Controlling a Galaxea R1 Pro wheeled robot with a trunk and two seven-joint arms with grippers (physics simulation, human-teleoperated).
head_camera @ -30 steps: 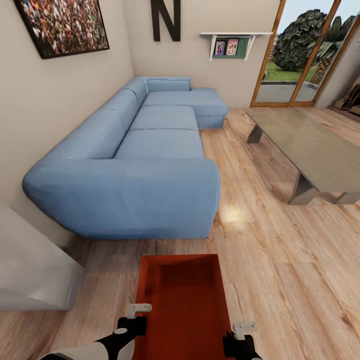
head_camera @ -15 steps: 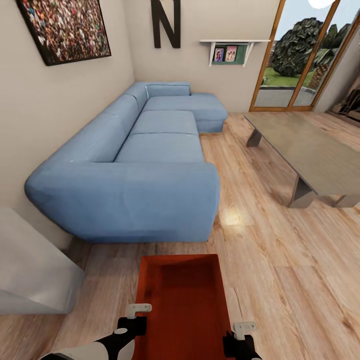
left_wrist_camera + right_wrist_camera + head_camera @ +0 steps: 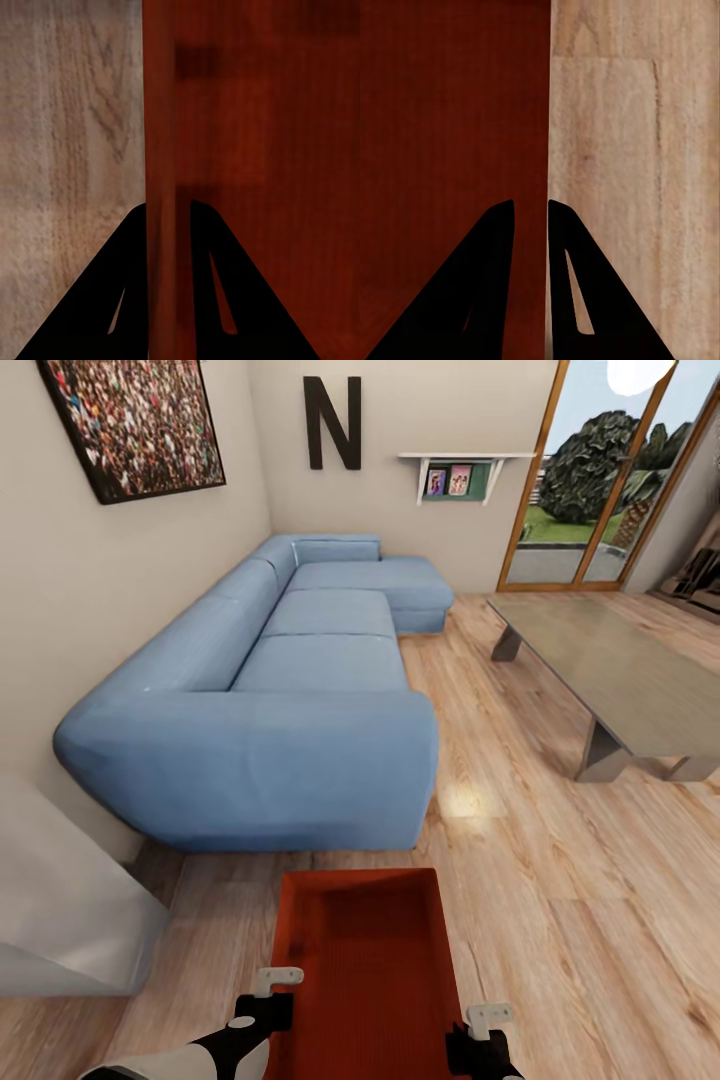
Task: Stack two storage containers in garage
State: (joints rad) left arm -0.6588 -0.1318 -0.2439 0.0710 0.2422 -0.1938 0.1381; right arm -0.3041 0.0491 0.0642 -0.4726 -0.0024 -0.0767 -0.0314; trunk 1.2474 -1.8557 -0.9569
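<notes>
I stand in the living room (image 3: 560,920), on its light wood-plank floor, with the blue sofa (image 3: 300,700) straight ahead of me and the grey low table (image 3: 620,670) off to my right, before the glass doors (image 3: 590,490). None of the garage shows, so I judge the carry has far to go.

One storage container (image 3: 365,970) hangs low in front of my trunk, held between my two arms, its long axis running straight away from me toward the sofa's near arm. That is what the coming move turns on: the bin sticks out ahead, so any turn of the base sweeps its far end past the sofa.

My left gripper (image 3: 166,214) has its jaws clenched across the container's left wall, which runs up between the two fingers. My right gripper (image 3: 531,214) sits on the right wall likewise, jaws nearly closed over the thin rim. Both arms share the load evenly; the right gripper is nearer to me.
</notes>
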